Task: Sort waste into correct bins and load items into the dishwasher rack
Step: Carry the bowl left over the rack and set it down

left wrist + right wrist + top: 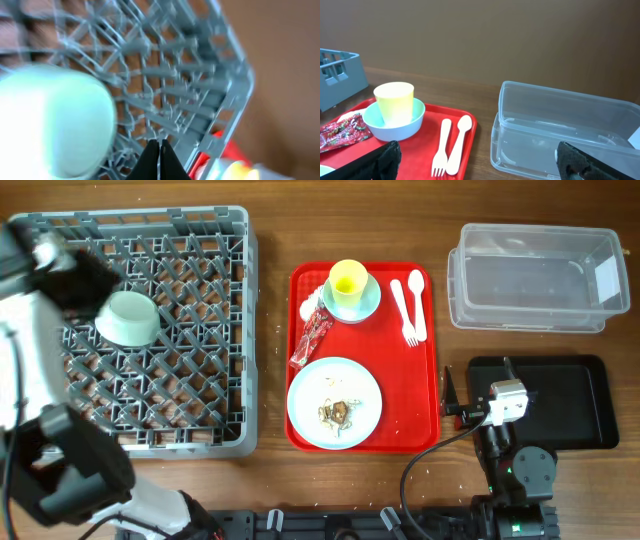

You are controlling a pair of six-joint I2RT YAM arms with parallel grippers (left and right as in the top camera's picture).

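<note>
The mint-green bowl (128,318) sits on the pegs in the middle of the dishwasher rack (150,442). From overhead I see mostly its rounded outside. In my left wrist view it is a pale blur just to the left of my left claw (159,152). The two black tips of that claw are pressed together with only a thin slit between them, and nothing is gripped. They hang over the rack's grey lattice.

To the right of the rack lies the red serving tray (425,380). At its far end the small yellow cup (347,278) stands upright inside the light blue bowl (365,305). The white fork (403,308) and spoon (418,305) lie side by side just to the right of them. The red snack wrapper (312,330) lies along the tray's left edge. The pale plate (365,395) fills the near end of the tray, with brownish scraps (337,411) in its middle.

My right claw (448,395) hovers well above the table just beside the tray's right edge. Its fingers (385,160) are spread wide and empty. The black tray (560,395) lies partly beneath that claw, and the clear tub (535,280) sits beyond it, well apart from the rack.
</note>
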